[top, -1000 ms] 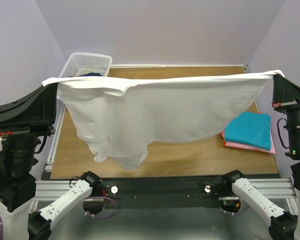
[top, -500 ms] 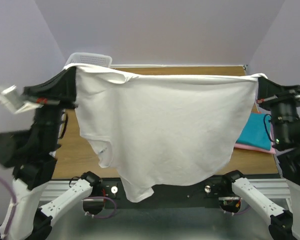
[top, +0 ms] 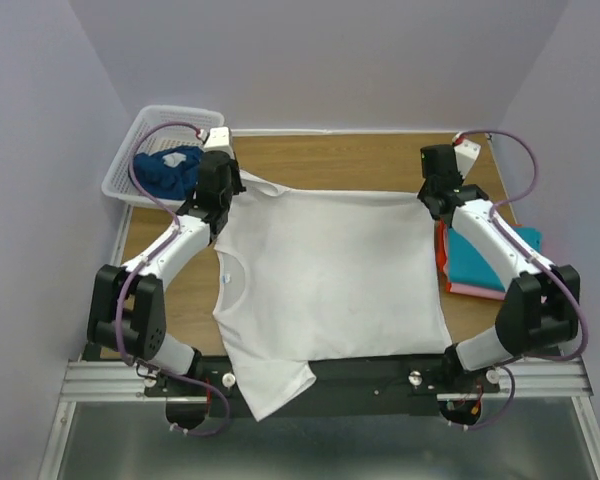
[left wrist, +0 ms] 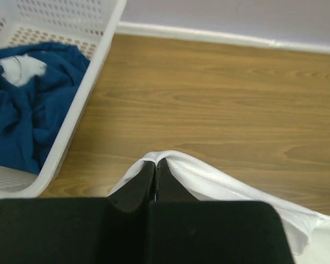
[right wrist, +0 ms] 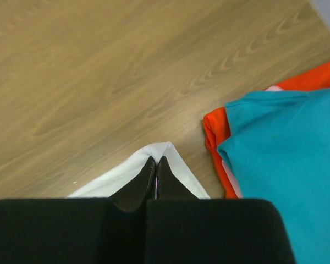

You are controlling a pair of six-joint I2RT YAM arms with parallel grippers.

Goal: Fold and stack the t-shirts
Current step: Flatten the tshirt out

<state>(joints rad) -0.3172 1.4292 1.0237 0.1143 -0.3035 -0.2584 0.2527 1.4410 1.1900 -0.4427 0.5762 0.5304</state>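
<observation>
white t-shirt (top: 330, 270), teal shirt (right wrist: 286, 154), dark blue shirt (left wrist: 22, 121), wood-grain table (top: 330, 160)

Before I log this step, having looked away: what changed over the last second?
The left gripper and right gripper swung the white shirt forward and down from mid-air; it now lies spread on the table, one sleeve over the near edge. Both stayed shut on its far corners. The folded pile and the basket did not move.
</observation>
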